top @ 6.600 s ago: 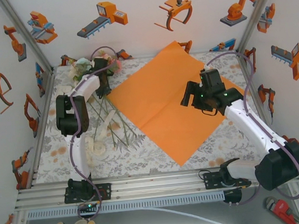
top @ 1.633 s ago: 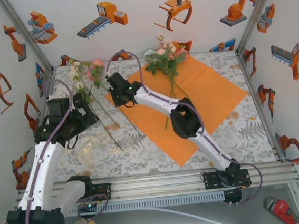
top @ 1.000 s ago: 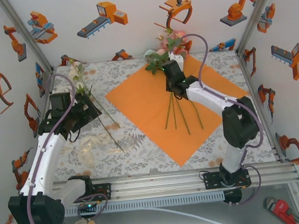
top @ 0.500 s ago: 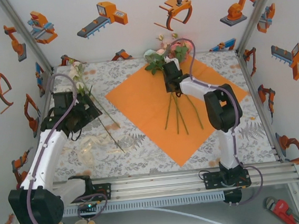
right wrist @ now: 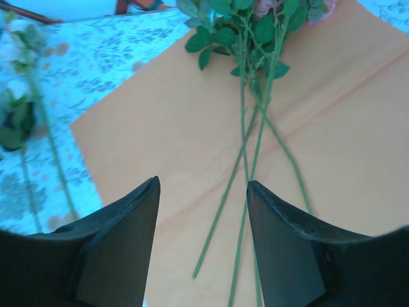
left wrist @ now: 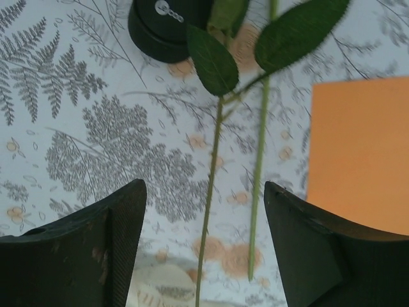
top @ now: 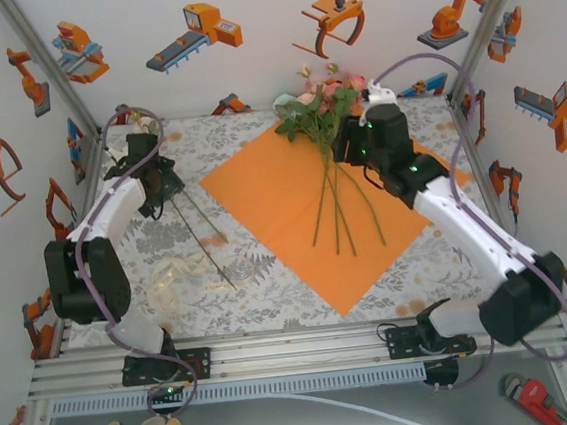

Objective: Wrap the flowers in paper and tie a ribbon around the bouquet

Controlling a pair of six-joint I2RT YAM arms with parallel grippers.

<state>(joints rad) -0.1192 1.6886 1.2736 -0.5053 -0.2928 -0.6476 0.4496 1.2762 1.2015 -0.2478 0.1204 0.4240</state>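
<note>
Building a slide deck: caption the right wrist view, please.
Open right pincer hovers over flowers lying on the orange paper, stems pointing toward the camera.

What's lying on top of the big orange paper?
A bunch of pink and white flowers with long green stems lies on the orange paper sheet. The printed tablecloth beneath it is hidden.

The paper (top: 273, 203) is thin, smooth and matt. The tablecloth (top: 271, 294) looks like printed cloth with a dull surface. The flowers (top: 318, 104) have matt, veined leaves and smooth stems. The left gripper (left wrist: 204, 185) has fingers (left wrist: 108, 249) of matt black plastic, scuffed pale in spots. The frame rail (top: 277, 349) is brushed metal.
</note>
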